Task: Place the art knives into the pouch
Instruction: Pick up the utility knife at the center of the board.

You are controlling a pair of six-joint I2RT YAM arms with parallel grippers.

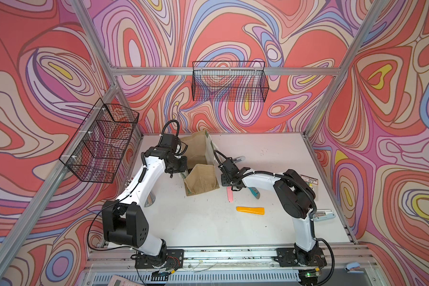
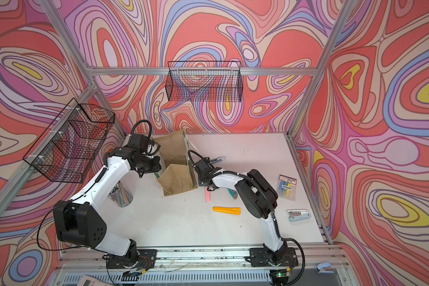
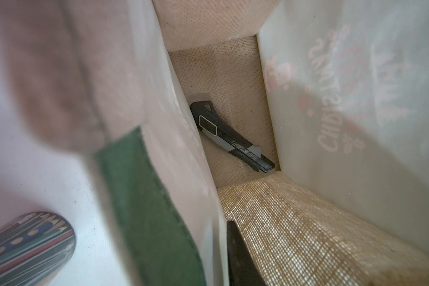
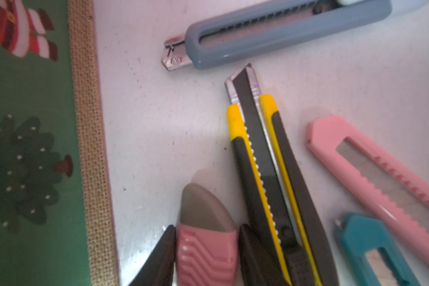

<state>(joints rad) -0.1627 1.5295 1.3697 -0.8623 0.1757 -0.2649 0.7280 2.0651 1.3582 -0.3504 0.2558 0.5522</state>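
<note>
I'm straddling the pink-grip art knife with my right gripper, fingers touching both its sides but can't tell if clamping yet; yellow knife is crowding my outer finger, so I'm risking dragging it toward the pouch just left of it

Setting: robot lab cell | frame enclosed table | swirl backdrop lined it | left arm, right arm stood on rail
</note>
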